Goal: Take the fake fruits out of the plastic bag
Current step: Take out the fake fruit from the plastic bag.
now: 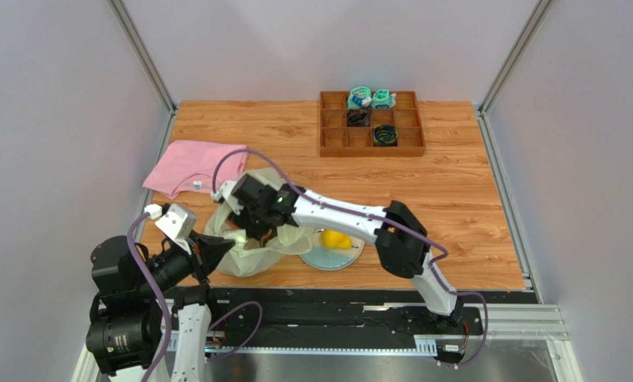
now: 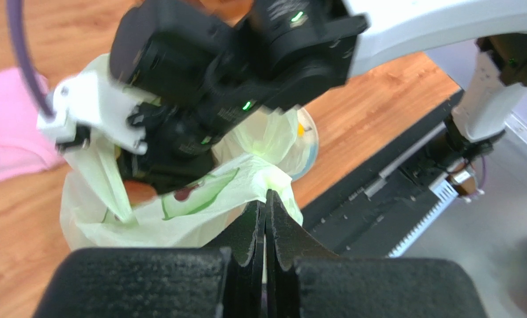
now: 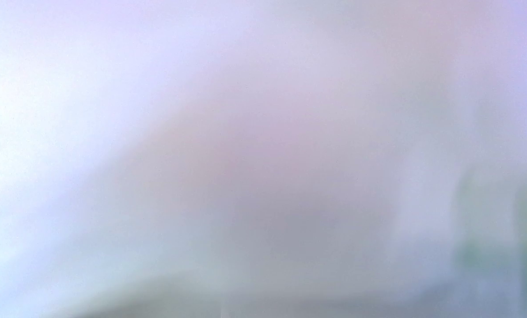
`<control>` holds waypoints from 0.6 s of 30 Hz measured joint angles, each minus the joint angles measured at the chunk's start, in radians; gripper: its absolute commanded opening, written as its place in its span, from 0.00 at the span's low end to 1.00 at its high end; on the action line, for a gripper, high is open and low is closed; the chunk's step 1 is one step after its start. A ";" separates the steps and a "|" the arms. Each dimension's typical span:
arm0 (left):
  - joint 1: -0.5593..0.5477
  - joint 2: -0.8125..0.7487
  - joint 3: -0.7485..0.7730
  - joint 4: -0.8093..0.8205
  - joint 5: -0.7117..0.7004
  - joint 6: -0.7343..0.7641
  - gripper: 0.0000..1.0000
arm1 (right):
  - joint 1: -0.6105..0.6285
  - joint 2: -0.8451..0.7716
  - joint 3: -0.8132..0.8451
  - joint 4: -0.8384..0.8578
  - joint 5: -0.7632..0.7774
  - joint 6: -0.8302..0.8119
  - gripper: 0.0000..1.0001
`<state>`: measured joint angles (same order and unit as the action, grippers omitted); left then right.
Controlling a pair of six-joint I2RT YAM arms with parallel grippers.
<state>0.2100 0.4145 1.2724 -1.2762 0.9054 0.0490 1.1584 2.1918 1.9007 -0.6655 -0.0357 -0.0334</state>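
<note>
The pale yellow-green plastic bag [image 1: 252,259] lies at the near left of the table. My left gripper [image 1: 228,247] is shut on the bag's near edge; the left wrist view shows its jaws [image 2: 267,197] pinching a fold of the bag [image 2: 199,209]. My right gripper [image 1: 254,235] reaches down into the bag's mouth, its fingertips hidden by the bag. The left wrist view shows its black head [image 2: 179,146] over an orange-red fruit [image 2: 137,191] inside the bag. A yellow pear [image 1: 337,239] lies on the pale blue plate [image 1: 327,261]. The right wrist view is a pale blur.
A pink folded cloth [image 1: 192,165] lies behind the bag at the left. A brown wooden tray [image 1: 333,140] with teal and black small items stands at the back. The black rail [image 1: 335,306] runs along the near table edge.
</note>
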 measured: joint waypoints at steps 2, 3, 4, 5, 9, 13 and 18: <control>0.000 0.013 -0.008 0.087 -0.010 -0.023 0.00 | -0.048 -0.066 0.032 0.000 -0.027 -0.016 0.00; 0.000 0.026 -0.012 0.126 -0.012 -0.033 0.00 | -0.068 -0.091 0.045 0.000 -0.037 -0.020 0.00; 0.000 0.046 -0.015 0.182 -0.010 -0.048 0.00 | -0.098 -0.122 0.063 0.000 -0.047 -0.025 0.00; 0.000 0.071 -0.015 0.229 -0.010 -0.059 0.00 | -0.121 -0.144 0.078 0.002 -0.056 -0.030 0.00; -0.002 0.301 0.047 0.489 0.024 -0.159 0.00 | -0.229 -0.227 0.139 0.019 -0.070 -0.055 0.00; -0.027 0.611 0.273 0.705 0.057 -0.275 0.00 | -0.309 -0.259 0.167 0.035 -0.060 -0.070 0.00; -0.034 0.762 0.405 0.816 0.085 -0.374 0.00 | -0.351 -0.274 0.166 0.032 -0.097 -0.096 0.00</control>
<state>0.1764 1.1767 1.6775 -0.4599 0.9905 -0.3252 0.8078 1.9175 2.0663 -0.6331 -0.1326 -0.1295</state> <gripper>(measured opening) 0.007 0.386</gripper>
